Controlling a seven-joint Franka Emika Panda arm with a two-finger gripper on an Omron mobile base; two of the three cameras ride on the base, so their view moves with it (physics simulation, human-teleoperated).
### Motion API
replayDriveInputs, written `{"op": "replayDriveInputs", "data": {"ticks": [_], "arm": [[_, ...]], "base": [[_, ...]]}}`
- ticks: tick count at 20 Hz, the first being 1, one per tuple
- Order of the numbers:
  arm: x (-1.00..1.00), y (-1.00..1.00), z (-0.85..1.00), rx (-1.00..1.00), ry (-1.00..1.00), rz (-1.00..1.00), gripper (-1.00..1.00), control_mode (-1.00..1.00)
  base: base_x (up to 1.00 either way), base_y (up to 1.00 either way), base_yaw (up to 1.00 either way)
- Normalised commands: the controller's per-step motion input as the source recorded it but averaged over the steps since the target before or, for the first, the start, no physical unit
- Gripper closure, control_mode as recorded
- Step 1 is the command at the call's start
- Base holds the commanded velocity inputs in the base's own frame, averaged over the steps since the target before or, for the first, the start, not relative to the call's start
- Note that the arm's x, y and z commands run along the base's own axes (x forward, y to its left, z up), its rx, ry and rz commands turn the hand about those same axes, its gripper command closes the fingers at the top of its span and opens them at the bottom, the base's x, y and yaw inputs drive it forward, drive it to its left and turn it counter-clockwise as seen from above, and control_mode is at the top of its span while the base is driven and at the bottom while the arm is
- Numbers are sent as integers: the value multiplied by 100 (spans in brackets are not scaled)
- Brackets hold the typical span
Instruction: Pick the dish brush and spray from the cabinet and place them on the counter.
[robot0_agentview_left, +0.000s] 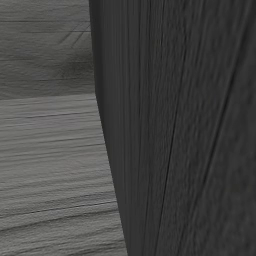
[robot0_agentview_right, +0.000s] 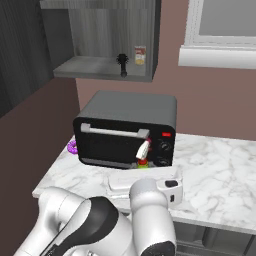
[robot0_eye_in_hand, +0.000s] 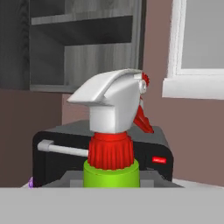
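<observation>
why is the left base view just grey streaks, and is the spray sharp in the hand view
Left base view: a dark cabinet door stands right at the lens, its wood grain smeared into streaks. Hand view: the spray is close and fairly crisp, the toaster oven behind it softer. Right base view: evenly lit, no glare.

Spray (robot0_eye_in_hand: 113, 140) before toaster oven (robot0_agentview_right: 127, 130) (on counter (robot0_agentview_right: 220, 170)); dish brush (robot0_agentview_right: 122, 64) in cabinet (robot0_agentview_right: 100, 67) above.

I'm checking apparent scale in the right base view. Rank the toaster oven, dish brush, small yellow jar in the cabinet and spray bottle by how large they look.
1. Toaster oven, clearly largest.
2. Spray bottle, though mostly hidden behind the arm.
3. Dish brush and small yellow jar look alike; both stand farther back, so unranked.
</observation>
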Motion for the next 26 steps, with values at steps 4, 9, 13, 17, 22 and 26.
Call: {"op": "replayDriveInputs", "data": {"ticks": [4, 9, 13, 17, 22, 26], "arm": [[11, -13, -13, 1, -14, -2, 100, -100], [23, -10, -4, 0, -3, -3, 100, -100], [31, -19, 0, 0, 2, -5, 100, -100], [27, -22, -2, 0, 4, -4, 100, -100], [22, -31, -19, 0, 3, -3, 100, -100], [18, -31, -29, 0, 4, -3, 100, -100]], "base": [[0, 0, 0], [0, 0, 0], [0, 0, 0], [0, 0, 0], [0, 0, 0], [0, 0, 0]]}}
